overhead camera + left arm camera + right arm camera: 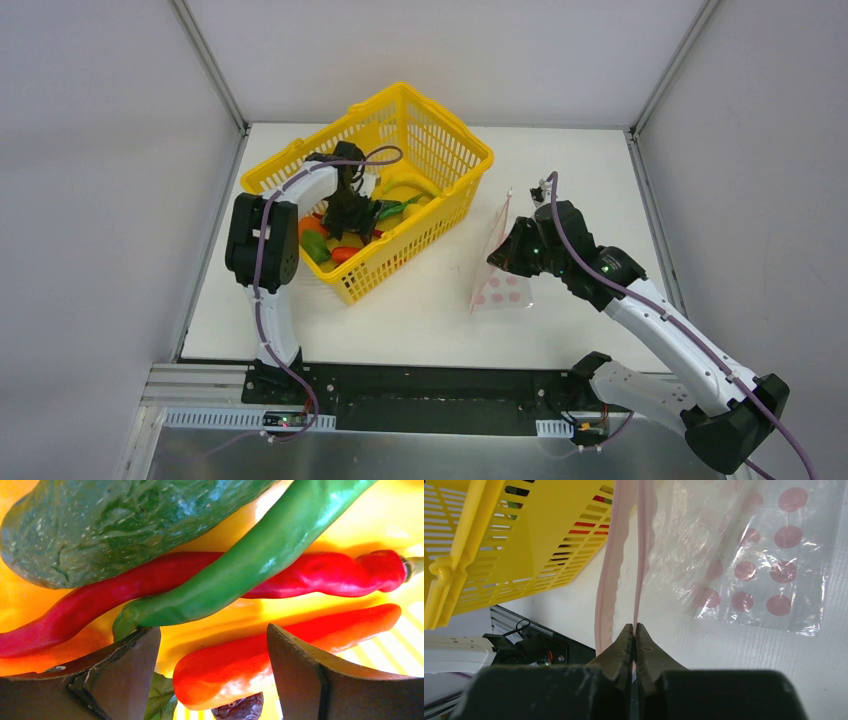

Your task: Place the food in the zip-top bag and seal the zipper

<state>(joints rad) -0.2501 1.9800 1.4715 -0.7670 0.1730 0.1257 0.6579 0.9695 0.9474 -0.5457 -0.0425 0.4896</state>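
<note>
Standing on edge, zip-top bag (pixel 505 290), zipper (pixel 493 245) upright, facing basket (pixel 410 250)

One basket (pixel 410 245), one bag (pixel 500 290)

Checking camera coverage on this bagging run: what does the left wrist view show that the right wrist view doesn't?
Only left wrist: up close, a green pepper lying across a red chili, and the open left gripper. Only right wrist: the zip-top bag, its zipper pinched in the shut right gripper. Both: the yellow basket.
</note>
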